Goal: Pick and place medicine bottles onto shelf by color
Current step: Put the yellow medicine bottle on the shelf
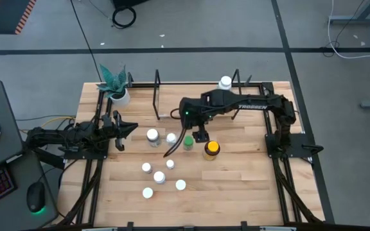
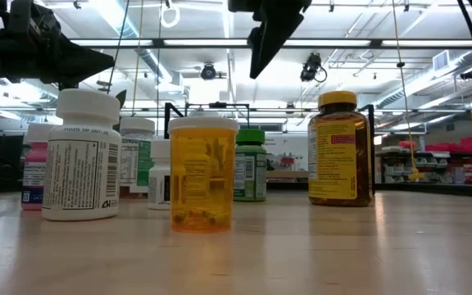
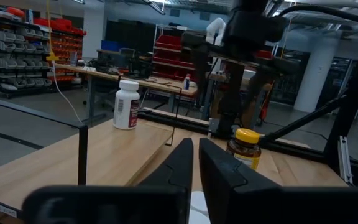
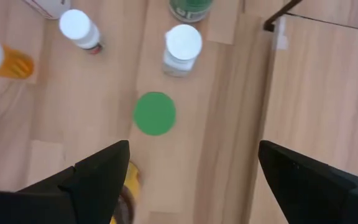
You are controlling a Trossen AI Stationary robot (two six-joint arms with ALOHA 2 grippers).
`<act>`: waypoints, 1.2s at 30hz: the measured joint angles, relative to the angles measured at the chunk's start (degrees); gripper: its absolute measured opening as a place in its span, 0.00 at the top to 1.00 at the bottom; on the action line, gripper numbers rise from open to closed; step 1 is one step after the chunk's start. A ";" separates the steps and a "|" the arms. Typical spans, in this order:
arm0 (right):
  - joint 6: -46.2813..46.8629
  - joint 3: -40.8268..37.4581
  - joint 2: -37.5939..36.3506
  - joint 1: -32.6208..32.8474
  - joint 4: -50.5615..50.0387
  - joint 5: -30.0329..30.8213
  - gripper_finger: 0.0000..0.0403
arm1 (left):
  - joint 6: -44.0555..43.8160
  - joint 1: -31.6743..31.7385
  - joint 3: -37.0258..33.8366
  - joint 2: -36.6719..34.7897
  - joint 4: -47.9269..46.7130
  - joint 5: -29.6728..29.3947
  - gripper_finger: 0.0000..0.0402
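Observation:
Several small bottles stand upright on their bases on the wooden table: white-capped ones [image 1: 152, 135], a green-capped one [image 1: 188, 142] and a larger amber one with a yellow cap [image 1: 211, 149]. One white bottle [image 1: 225, 82] stands on the shelf [image 1: 172, 96] at the far side. My right gripper [image 1: 201, 135] hangs open above the table, pointing down. The green cap [image 4: 154, 113] lies below it, just ahead of its fingers [image 4: 194, 180]. My left gripper [image 1: 124, 128] is shut and empty at the table's left, level, pointing toward the bottles [image 3: 196, 162].
A potted plant [image 1: 115, 86] stands at the far left corner. Black wire uprights [image 1: 157, 96] frame the shelf. A loose cluster of white-capped bottles [image 1: 159, 177] stands nearer the front edge. Black rails [image 1: 281, 173] run along the table's sides.

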 joint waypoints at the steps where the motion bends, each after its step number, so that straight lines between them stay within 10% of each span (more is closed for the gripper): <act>1: 0.48 0.00 0.00 0.28 -0.06 0.00 0.09 | 0.00 0.00 0.01 -0.01 -0.01 0.00 0.91; 36: 14.16 -13.76 -1.77 9.78 2.38 0.79 0.09 | 0.01 0.00 0.01 0.01 -0.06 0.00 0.92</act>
